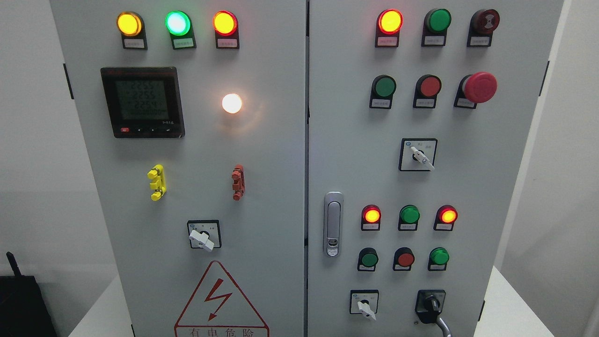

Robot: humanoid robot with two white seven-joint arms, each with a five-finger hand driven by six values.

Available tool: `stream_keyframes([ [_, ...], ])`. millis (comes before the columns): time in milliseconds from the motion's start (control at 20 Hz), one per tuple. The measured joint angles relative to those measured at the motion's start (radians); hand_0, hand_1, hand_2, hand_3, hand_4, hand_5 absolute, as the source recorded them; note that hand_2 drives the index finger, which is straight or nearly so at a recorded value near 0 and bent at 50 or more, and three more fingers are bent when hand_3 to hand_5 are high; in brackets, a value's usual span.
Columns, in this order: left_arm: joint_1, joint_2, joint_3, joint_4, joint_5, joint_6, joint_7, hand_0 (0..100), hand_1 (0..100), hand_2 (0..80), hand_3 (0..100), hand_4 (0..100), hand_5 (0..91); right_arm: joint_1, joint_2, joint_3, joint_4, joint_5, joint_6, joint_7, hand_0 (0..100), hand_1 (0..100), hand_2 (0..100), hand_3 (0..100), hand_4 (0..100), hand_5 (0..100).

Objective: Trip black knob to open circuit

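Note:
The black knob [430, 304] sits at the lower right of the grey cabinet's right door [355, 154], in a black square plate, with its pointer roughly upright. A slim grey curved piece [443, 326] rises from the bottom edge and ends just under the knob, joined to its lower right. It looks like a metal lever belonging to the knob. My hands do not show.
A white rotary switch [365, 306] is left of the knob, with three round buttons [404, 259] above. A red mushroom stop button [478, 87] juts out at upper right. The door latch [333, 223] is near the centre seam. The floor beside the cabinet is white.

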Motion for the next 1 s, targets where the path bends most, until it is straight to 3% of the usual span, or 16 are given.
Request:
stream_keyframes([
  [1000, 0.000, 0.000, 0.000, 0.000, 0.000, 0.000, 0.000, 12, 39, 0.0, 0, 0, 0.0, 0.000, -0.001, 0.017, -0.010, 0.000, 0.003, -0.008, 71, 74, 0, 100, 93, 92],
])
